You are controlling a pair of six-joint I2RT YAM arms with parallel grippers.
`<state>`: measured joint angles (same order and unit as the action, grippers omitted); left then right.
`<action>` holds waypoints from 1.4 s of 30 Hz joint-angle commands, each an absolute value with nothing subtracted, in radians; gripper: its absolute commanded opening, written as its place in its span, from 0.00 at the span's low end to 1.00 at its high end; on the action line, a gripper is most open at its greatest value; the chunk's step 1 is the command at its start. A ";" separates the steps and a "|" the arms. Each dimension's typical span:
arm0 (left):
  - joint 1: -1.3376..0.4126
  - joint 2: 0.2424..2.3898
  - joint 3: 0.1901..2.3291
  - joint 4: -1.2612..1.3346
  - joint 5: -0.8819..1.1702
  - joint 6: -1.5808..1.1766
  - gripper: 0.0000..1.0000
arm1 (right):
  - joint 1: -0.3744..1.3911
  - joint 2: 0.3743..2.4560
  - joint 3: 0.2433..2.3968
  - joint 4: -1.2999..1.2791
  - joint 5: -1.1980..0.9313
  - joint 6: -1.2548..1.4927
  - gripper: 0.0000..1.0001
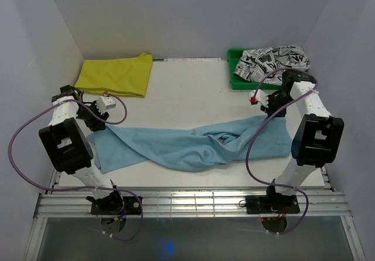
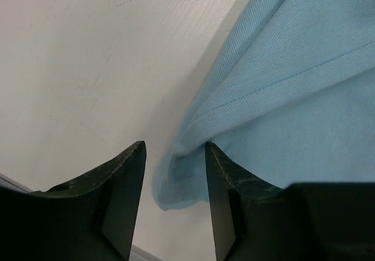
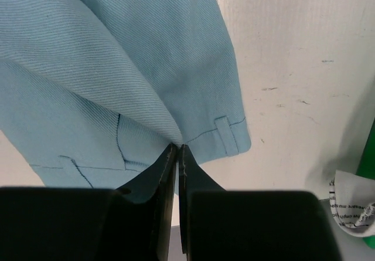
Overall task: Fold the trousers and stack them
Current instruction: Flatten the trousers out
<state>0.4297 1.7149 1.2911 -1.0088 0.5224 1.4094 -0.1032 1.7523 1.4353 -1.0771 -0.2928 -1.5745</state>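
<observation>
Right jaws clamp a fold of light blue cloth trousers (image 3: 88, 56). Left jaws stand apart, a hem corner between them.

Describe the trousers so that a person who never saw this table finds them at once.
On the white table, look at the near half, between the left arm and the right arm. The trousers lie there, stretched from left to right. They are plain light blue, unlike the yellow cloth at the far left and the printed cloth in the green bin.
</observation>
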 commanded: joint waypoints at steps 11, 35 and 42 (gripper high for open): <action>0.423 1.729 1.312 -0.988 0.581 1.470 0.15 | -0.127 1.629 1.479 -1.094 -0.299 -1.534 0.08; 0.770 1.324 1.273 -0.750 0.761 1.048 0.00 | -0.302 1.143 1.256 -0.959 -0.340 -1.496 0.08; 0.934 1.177 1.120 -0.866 0.876 1.277 0.00 | -0.409 1.057 1.197 -0.974 -0.367 -1.560 0.08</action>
